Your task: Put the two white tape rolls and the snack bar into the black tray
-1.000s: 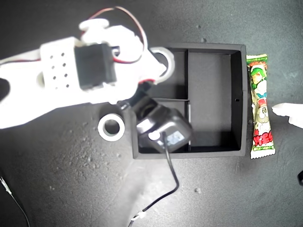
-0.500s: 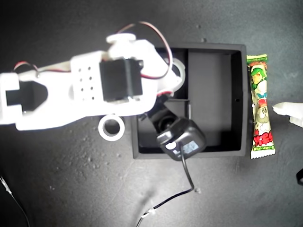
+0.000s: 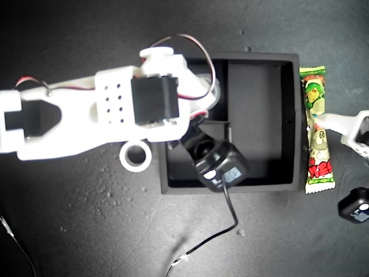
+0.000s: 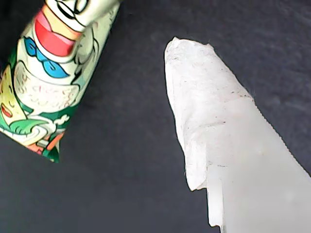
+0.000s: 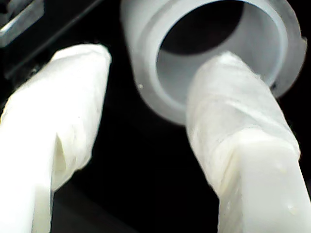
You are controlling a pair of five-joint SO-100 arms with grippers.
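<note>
My second gripper (image 5: 146, 116) hangs over the tray (image 3: 291, 124), above its small compartment at the exterior view's upper left. Its jaws stand apart. One finger (image 5: 233, 121) reaches into the hole of a tape roll (image 5: 209, 53); the other finger (image 5: 63, 107) is outside, clear of the roll's wall, so the roll is not pinched. In the exterior view only a sliver of that roll (image 3: 214, 95) shows past the arm, and it seems to sit in that compartment, though the arm hides most of it.

The second roll (image 3: 135, 156) lies flat on the dark tabletop (image 3: 86, 231), just beside the tray's left wall in the exterior view.

The bar (image 3: 316, 130) lies along the tray's right wall in that view, outside it. Its wrapper shows cartoon figures; red lettering near its lower end is too small to read. My first gripper (image 3: 331, 121) comes in from the exterior view's right with a fingertip over the bar's middle. The first wrist view shows one finger (image 4: 214, 121) beside the bar (image 4: 48, 82); whether that gripper is wide or narrow, I cannot tell.
</note>
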